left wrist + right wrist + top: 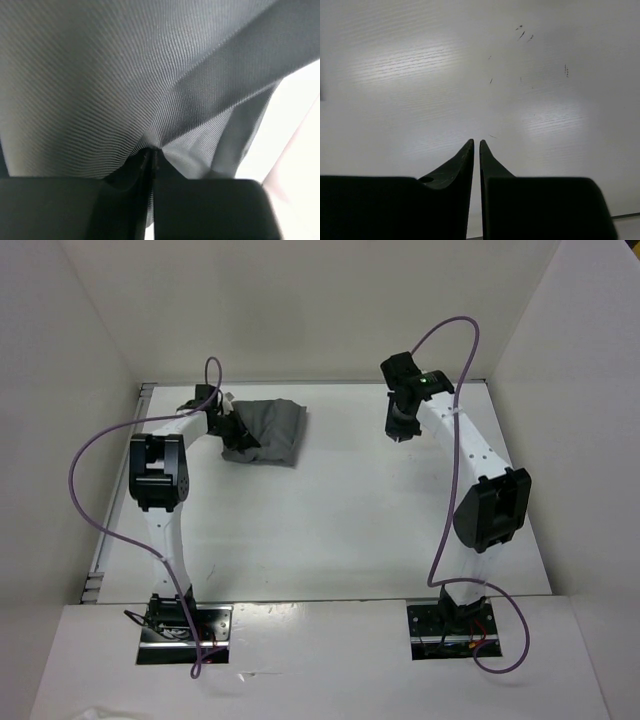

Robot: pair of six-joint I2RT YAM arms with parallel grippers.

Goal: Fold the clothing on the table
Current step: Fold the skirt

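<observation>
Left of the middle of the tabletop (340, 510), the grey clothing (272, 430) is lying in a bunched, wrinkled heap close to the back wall (300, 310). The left arm is reaching forward along the left side, and the left fingers (232, 428) are pressing into the heap's left edge. In the left wrist view those fingers (156, 172) are pinching together on a fold of the clothing (125, 75). The ribbed cloth is puckering into the seam where they meet, with creases fanning up and away from the pinch. A slice of bare tabletop (300, 150) is showing at the right of that view.

The right arm is bending in over the far right part of the surface, well apart from the garment. Its right fingers (400, 436) are pointing down at the tabletop. In the right wrist view the two fingers (470, 150) are standing almost together, with only a thin slit between the tips. They are holding nothing, and the glossy tabletop (445, 75) below them is carrying a few small dark specks (522, 34).

A purple cable (75, 470) is looping out from the left arm toward the side wall. A second cable (455, 330) is arching over the right arm, where a small green light (428, 380) is glowing near the wrist.
</observation>
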